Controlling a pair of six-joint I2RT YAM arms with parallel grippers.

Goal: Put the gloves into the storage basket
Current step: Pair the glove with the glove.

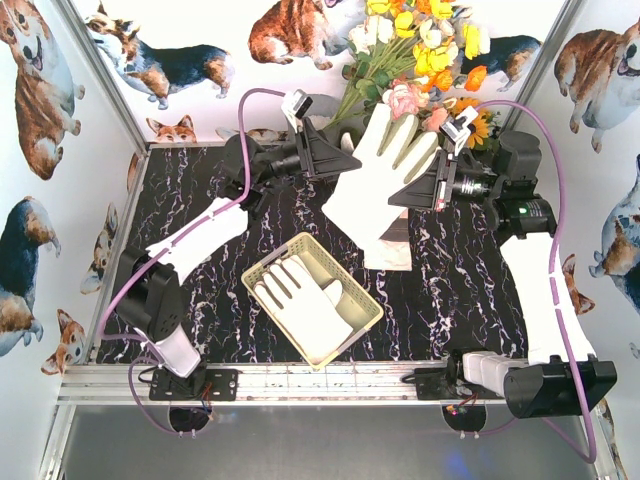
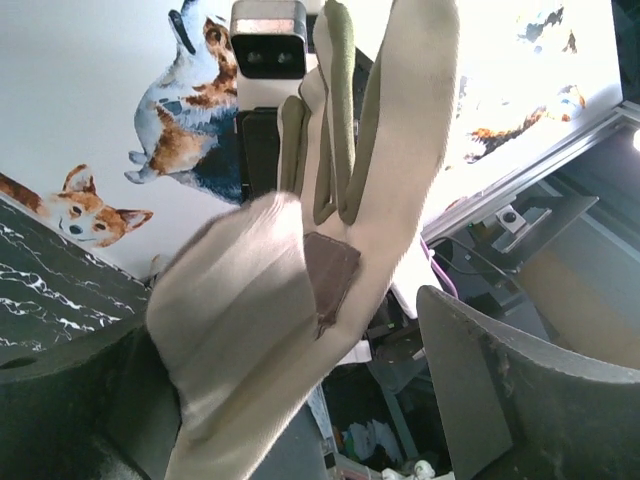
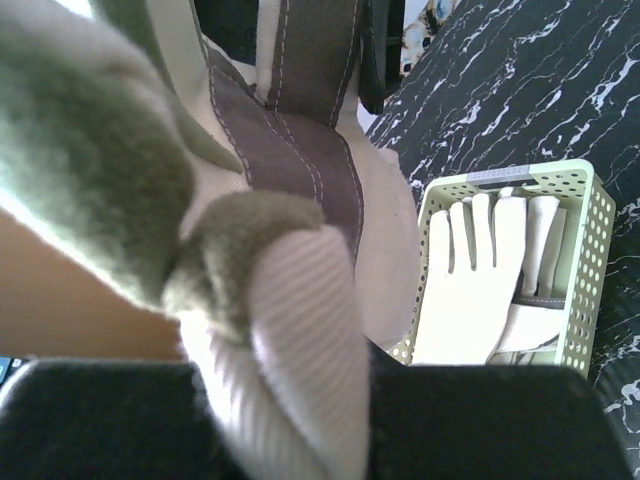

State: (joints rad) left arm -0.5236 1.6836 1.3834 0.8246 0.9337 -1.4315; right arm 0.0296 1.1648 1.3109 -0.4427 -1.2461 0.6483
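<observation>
Looks like a mid-air handoff, or maybe a straighten-out. Got one glove hanging up off the table, fingers toward the back wall, past the far side of the basket and not over it yet. Clamped shut on its right edge with the right jaws, so carrying all the weight there. Spread wide with the left jaws, sitting either side of the glove's other edge without pinching it. Probably lined up for a second grip to keep the floppy thing flat on the way down, but only guessing. Already got other gloves lying flat in the basket, fingers along its length, so makes sense to bring this one in the same way. Can't tell about the pale patch under the raised glove: could be its own cuff drooping, could be another one on the table. As for the setup: black marble-look table with white veins, metal rail along the near edge, corgi-print walls all round, and a bunch of fake flowers at the back.
</observation>
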